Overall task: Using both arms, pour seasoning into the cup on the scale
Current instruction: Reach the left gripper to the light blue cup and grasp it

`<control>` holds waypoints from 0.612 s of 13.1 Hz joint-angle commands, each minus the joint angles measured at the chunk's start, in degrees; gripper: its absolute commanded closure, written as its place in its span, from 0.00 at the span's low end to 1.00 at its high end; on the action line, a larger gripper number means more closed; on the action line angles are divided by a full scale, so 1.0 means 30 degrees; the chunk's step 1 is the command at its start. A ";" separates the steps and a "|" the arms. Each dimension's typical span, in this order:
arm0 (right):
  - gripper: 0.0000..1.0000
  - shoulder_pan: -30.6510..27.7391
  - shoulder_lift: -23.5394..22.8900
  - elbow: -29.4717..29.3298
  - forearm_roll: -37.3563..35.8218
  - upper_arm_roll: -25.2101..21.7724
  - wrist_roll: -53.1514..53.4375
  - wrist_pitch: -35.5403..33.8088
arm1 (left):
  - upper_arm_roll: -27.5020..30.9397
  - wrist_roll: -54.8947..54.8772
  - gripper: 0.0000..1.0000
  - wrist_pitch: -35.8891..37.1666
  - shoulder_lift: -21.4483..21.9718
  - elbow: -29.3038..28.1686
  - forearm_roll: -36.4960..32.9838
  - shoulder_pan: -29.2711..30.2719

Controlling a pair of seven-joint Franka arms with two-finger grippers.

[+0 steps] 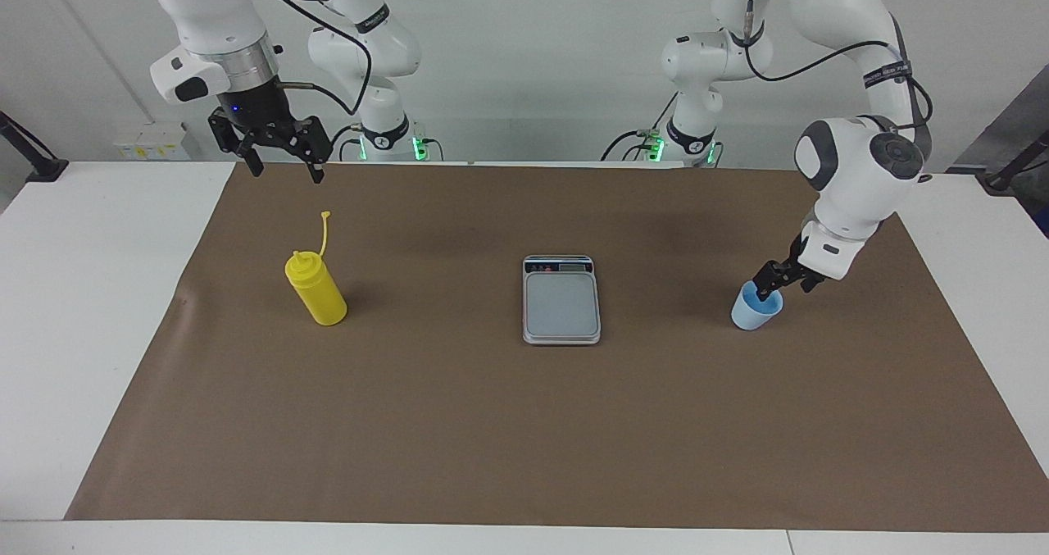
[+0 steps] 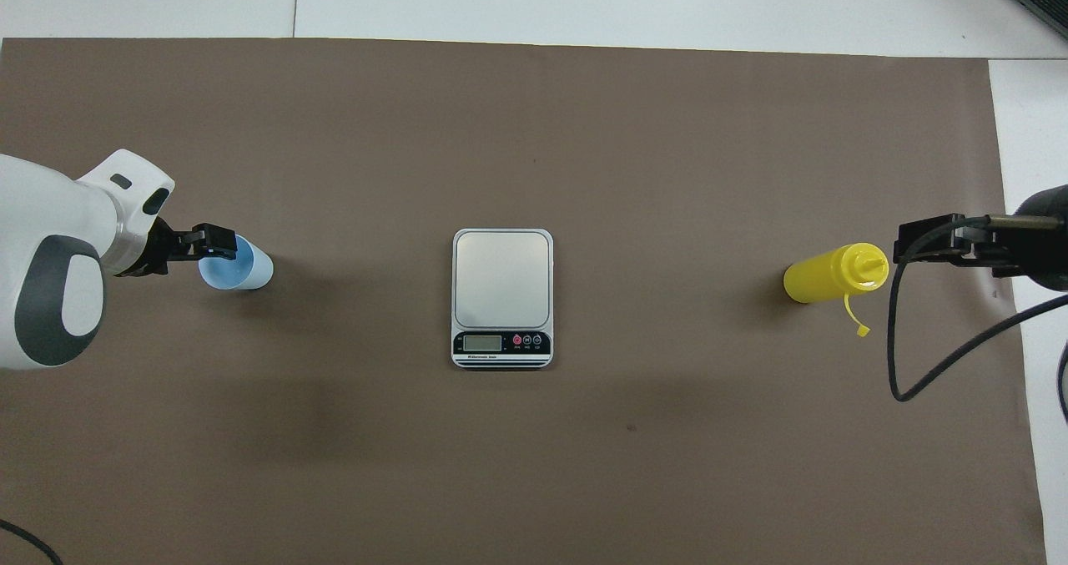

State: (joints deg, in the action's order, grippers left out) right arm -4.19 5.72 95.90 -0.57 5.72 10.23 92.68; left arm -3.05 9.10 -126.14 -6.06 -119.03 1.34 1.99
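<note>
The yellow squeeze bottle of seasoning is standing upright on the brown paper mat toward the right arm's end of the table, its ribbed nozzle pointing up and its thin cap tether sticking up above it. Nothing is touching it. The right gripper is hanging in the air above the mat, over a spot just beside the bottle on the robots' side, with its fingers spread apart and empty.

The kitchen scale is lying flat in the middle of the mat, well apart from the bottle, its grey weighing plate bare and its dark display strip sitting along the short edge nearer to the robots.

The light blue cup is standing upright on the mat toward the left arm's end, well apart from the scale and roughly in line with the scale and the bottle. The left gripper is down at the cup's rim, pointing almost straight down; its fingers are parted, with one fingertip reaching into the cup's mouth. Whether the fingers are actually pressing on the cup's wall I cannot tell. The cup is resting on the mat, not lifted.

The mat is covering most of the white table.
</note>
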 commanded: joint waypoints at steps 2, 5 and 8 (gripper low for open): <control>0.00 -0.0242 0.0527 0.0669 0.0365 0.0145 -0.0040 0.0396 | -0.0183 0.0220 0.00 -0.0959 0.0643 -0.1280 0.0050 0.0246; 0.00 -0.0272 0.0527 0.0669 0.0365 0.0145 -0.0069 0.0396 | -0.0183 0.0249 0.00 -0.1313 0.0496 -0.1691 0.0021 0.0130; 0.00 -0.0272 0.0527 0.0698 0.0365 0.0116 -0.0069 0.0396 | -0.0183 0.0161 0.00 -0.1575 0.0350 -0.1691 0.0021 0.0187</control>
State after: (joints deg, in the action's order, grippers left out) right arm -4.19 5.72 96.02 -0.57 5.72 10.23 92.68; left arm -3.19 9.15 -128.78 -6.00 -122.40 1.34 1.99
